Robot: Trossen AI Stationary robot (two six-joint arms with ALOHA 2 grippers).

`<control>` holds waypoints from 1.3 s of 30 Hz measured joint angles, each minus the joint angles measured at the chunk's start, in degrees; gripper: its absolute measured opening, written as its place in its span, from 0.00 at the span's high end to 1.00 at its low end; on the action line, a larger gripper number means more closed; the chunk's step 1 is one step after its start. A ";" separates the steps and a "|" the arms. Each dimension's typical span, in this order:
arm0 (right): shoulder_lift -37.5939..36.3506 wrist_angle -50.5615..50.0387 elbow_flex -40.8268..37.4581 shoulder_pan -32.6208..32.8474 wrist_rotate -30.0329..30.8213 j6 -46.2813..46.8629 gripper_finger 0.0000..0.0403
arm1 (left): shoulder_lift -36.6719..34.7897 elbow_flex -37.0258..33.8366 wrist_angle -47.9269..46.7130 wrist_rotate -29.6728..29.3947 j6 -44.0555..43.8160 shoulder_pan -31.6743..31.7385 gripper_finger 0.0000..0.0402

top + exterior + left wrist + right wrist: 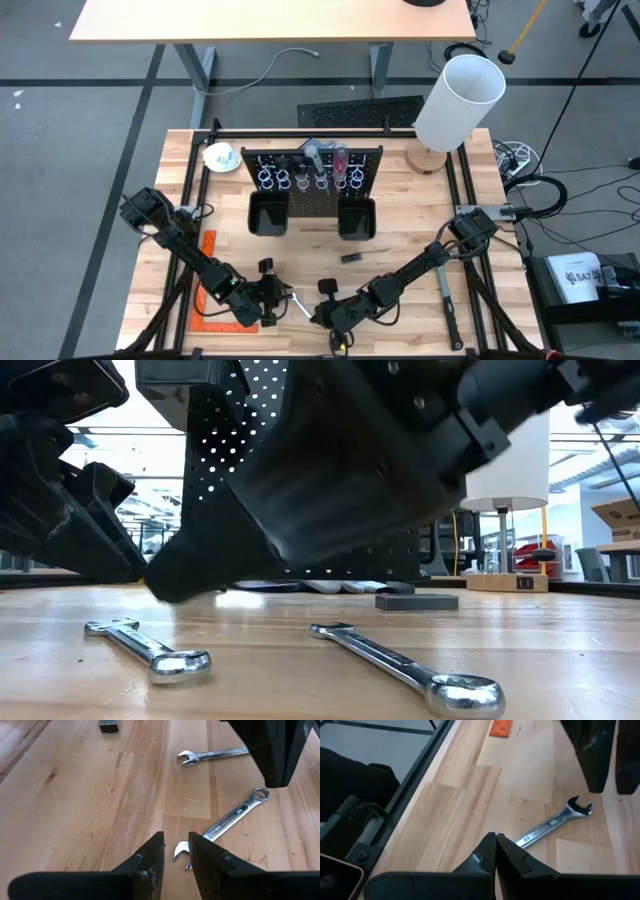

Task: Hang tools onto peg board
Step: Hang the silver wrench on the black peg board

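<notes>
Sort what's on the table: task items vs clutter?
Job:
- two wrenches lying flat on the table
- peg board, some tools already in its rings
- left gripper, open over one wrench

Lying about:
- white cylinder
- orange ruler
- small dark block

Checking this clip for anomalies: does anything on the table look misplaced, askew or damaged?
Two silver wrenches lie loose on the wooden table instead of on the peg board; a small dark block also lies loose before it. Nothing looks spilled or damaged.
</notes>
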 joint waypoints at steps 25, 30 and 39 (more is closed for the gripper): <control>0.19 -1.73 0.00 0.04 -0.14 0.46 1.00 | 0.00 0.04 0.03 -0.11 -1.05 0.00 0.76; 0.08 3.55 0.00 0.24 -2.04 -1.76 1.00 | 0.00 0.04 0.02 -0.15 -1.05 0.00 0.76; 0.08 7.53 0.00 0.26 -3.07 -1.99 1.00 | 0.00 0.04 0.02 -0.90 -0.96 0.02 0.76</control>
